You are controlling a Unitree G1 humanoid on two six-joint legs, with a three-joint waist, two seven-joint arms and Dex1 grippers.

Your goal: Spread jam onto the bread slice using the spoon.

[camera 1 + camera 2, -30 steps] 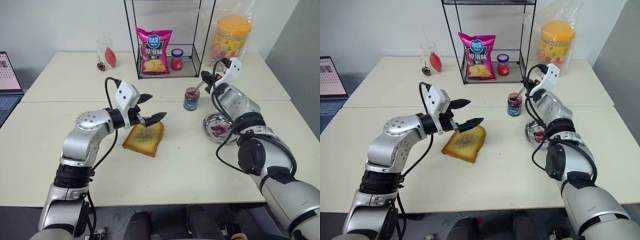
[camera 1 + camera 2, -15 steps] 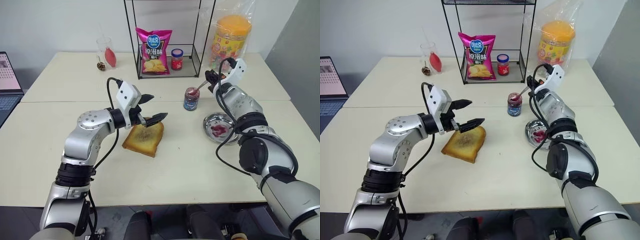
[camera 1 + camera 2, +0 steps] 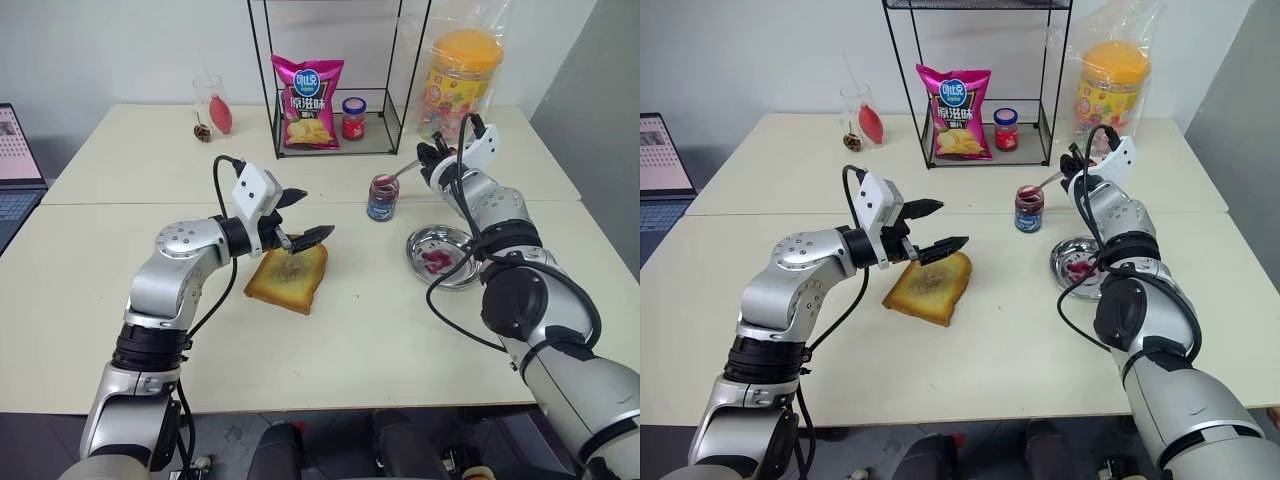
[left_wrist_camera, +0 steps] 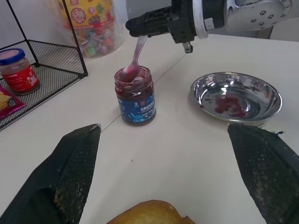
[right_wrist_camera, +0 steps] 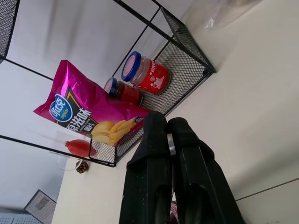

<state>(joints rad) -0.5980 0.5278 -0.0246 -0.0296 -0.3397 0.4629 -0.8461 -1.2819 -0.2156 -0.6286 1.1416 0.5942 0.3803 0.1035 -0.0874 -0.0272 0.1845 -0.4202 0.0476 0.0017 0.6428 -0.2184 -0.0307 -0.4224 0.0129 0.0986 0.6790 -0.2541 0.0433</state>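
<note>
Left wrist view shows right claw [image 4: 140, 23] clamping the spoon [image 4: 134, 58] in the open jar [image 4: 135, 95]; left claw [image 3: 305, 217] gapes empty.

The cream table [image 3: 360, 340] bears the bread slice [image 3: 289, 276], an open jar [image 3: 382, 197], a steel dish [image 3: 442, 256] and a wire rack [image 3: 335, 140].

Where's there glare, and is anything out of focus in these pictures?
Left wrist view: bright highlights on the round steel dish; the left gripper's black fingers look soft up close. Right wrist view: the right gripper's black fingers look soft too. Eye views: even light, faint shadows.
</note>
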